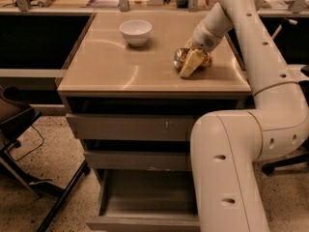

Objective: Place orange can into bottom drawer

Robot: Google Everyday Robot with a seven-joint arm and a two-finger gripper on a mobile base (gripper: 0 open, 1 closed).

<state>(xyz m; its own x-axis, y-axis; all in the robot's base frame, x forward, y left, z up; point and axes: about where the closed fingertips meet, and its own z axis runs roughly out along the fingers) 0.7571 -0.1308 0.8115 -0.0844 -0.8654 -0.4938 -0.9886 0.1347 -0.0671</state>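
Small golden-orange metal drink can [181, 58]: dented, lies on side on tabletop, right part; silver round end faces left. White gripper [189, 65] sits against its front side. Wide grey bottom drawer [145, 195]: pulled open, flat floor visible, right part behind robot arm.

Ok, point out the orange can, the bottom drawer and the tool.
orange can [179, 58]: camera view, on its silver round end.
bottom drawer [145, 193]: camera view, on its bare grey floor, pulled open.
tool [191, 63]: camera view, on its pale tip, at the orange can on the tabletop [120, 71].
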